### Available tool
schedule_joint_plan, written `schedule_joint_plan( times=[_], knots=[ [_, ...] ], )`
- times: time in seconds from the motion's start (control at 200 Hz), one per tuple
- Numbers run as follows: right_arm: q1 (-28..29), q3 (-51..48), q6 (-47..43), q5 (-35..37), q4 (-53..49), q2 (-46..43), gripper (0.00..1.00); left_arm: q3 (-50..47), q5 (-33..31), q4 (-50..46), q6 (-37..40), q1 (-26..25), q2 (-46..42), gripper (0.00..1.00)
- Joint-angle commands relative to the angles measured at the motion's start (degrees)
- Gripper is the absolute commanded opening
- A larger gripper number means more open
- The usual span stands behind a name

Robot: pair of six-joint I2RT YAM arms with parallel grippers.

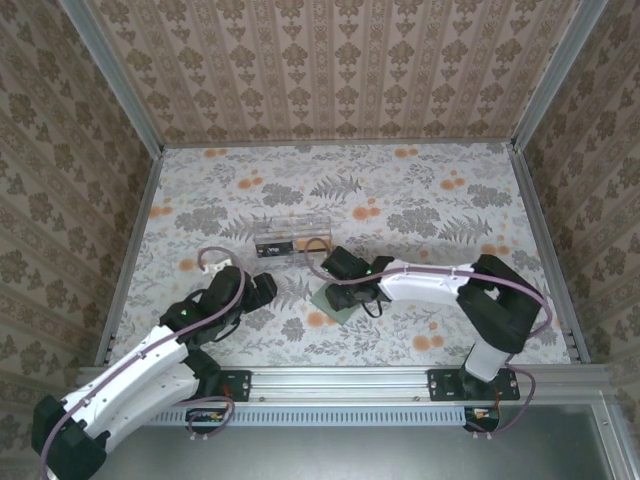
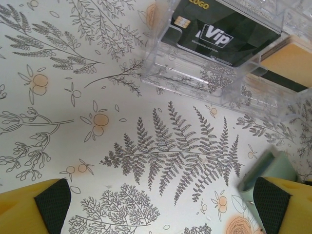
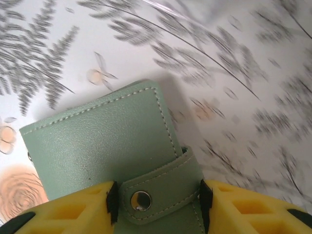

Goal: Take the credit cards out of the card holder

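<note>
The card holder (image 3: 102,141) is a green wallet lying shut on the floral table, its strap (image 3: 165,187) snapped over the front. My right gripper (image 3: 156,200) stands half open astride that strap. Its right pad is at the wallet's edge and its left pad is a sliver off the strap's tip. From above, the right gripper (image 1: 345,288) hangs over the card holder (image 1: 332,305). My left gripper (image 2: 161,209) is wide open over bare table, with a corner of the card holder (image 2: 268,168) just off its right finger. Any credit cards inside the holder are hidden.
A clear plastic box (image 1: 290,235) stands behind both grippers. In it lie a black chip card marked Vip (image 2: 219,34) and an orange card (image 2: 292,63). Patterned walls close the table at the back and sides.
</note>
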Motion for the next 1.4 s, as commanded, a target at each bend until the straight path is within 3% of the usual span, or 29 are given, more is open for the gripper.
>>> schedule_joint_plan(
  times=[0.0, 0.17, 0.355, 0.8, 1.075, 1.295, 1.39],
  knots=[
    [-0.6, -4.7, 7.5, 3.0, -1.7, -5.3, 0.51, 2.6, -2.6, 1.7, 2.1, -2.6, 3.0, 1.0],
    [0.9, -5.5, 3.1, 6.6, -4.2, -10.4, 0.53, 4.9, -2.5, 6.1, 2.9, -5.9, 10.2, 1.0],
    [1.8, -0.2, -3.1, 7.2, -10.1, -8.3, 0.53, 8.2, -4.8, 5.4, 3.3, -8.8, 15.6, 1.0],
    [3.5, 3.3, -8.3, 6.2, -13.5, 0.5, 0.5, 7.9, -6.2, 4.1, 2.5, -9.7, 14.7, 1.0],
    [3.5, 2.9, -8.0, 7.1, -13.0, 0.7, 0.29, 6.1, -7.1, 4.0, 1.5, -9.8, 11.1, 1.0],
    [3.1, 2.1, -7.4, 6.5, -12.4, -1.5, 0.0, 5.7, -6.3, 4.8, 1.7, -9.7, 10.8, 1.0],
    [2.4, 1.5, -6.5, 4.8, -11.9, -3.0, 0.0, 5.3, -4.8, 6.6, 2.1, -9.7, 11.0, 1.0]
  ],
)
